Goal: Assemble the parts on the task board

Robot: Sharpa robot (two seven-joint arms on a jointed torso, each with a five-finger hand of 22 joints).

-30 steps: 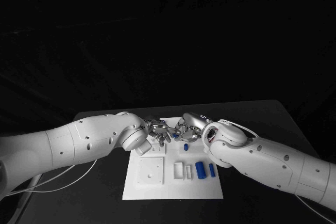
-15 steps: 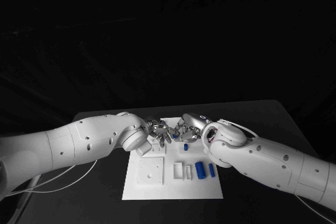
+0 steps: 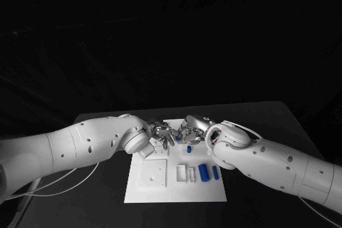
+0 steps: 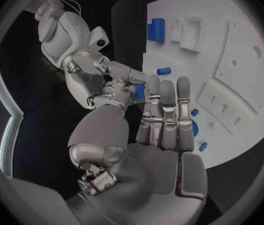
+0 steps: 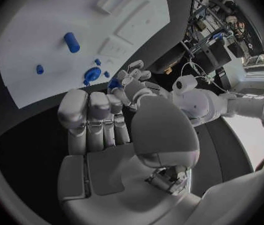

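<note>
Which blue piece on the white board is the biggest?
The fat blue piece near the front of the white board, next to a thinner blue stick. The small blue peg by the hands is much shorter.

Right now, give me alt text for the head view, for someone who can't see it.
Two white arms meet over the far end of a white rectangular task board, the left robot hand and right robot hand fingertip to fingertip. Small blue cylindrical parts lie on the board near the right arm, on a black table.
</note>
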